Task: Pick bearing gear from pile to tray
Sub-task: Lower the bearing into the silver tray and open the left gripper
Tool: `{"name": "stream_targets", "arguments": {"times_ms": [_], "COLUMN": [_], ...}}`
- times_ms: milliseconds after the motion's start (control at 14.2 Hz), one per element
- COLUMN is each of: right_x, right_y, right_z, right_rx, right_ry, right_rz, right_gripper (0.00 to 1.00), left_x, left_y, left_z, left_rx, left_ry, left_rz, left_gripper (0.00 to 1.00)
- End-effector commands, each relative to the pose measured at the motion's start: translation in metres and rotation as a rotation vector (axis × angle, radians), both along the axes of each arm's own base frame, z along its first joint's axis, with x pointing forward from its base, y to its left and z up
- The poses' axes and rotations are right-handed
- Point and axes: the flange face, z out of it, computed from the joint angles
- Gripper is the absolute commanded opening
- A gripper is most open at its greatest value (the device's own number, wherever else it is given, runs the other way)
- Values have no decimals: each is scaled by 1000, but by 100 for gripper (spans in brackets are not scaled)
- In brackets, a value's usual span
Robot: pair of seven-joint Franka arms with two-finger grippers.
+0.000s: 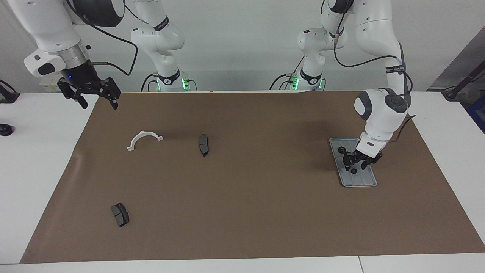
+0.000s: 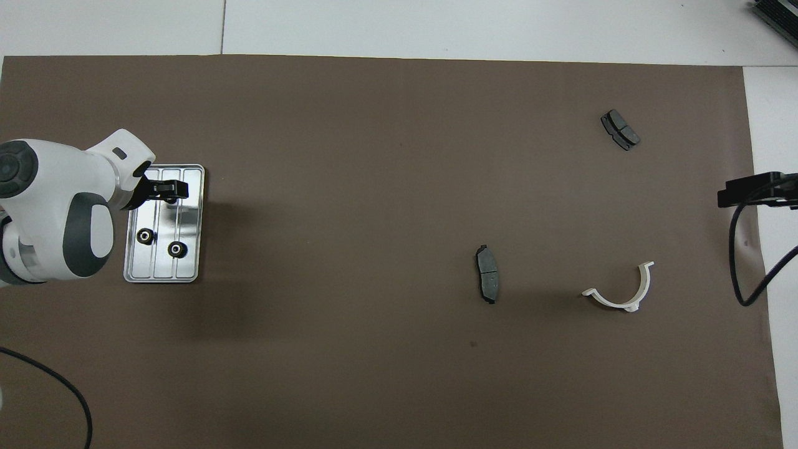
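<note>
Three gears (image 2: 145, 236) in tray (image 2: 194, 178); left end effector (image 1: 358, 162) low over tray.

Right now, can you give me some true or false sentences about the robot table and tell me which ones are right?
1. Three little black gears lie in the metal tray. True.
2. The left gripper is over the tray. True.
3. The white curved piece sits in the tray. False: it lies on the brown mat, toward the right arm's end.
4. The right gripper is holding a dark pad. False: it holds nothing, and both dark pads lie on the mat.
5. The tray lies toward the left arm's end of the table. True.
</note>
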Motion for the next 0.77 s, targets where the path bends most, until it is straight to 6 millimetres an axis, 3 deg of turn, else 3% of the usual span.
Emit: {"name": "stream_targets", "arguments": {"times_ms": [0, 281, 422, 703], "right_x": [-9, -9, -9, -9], "right_y": [-1, -1, -1, -1], "right_z": [1, 1, 1, 1], "right_rx": [-7, -7, -7, -7], "right_ry": [8, 8, 8, 8], "right_rz": [11, 11, 11, 11], "right_gripper": [100, 100, 100, 100], "left_x": [-6, -30, -30, -23], "left_y": [-20, -73, -73, -44], "left_z": [53, 58, 74, 136], "left_rx": [7, 23, 26, 30], "left_ry": [15, 91, 94, 112], "left_rz": [-56, -156, -161, -168], "left_gripper": [100, 100, 100, 100]}}
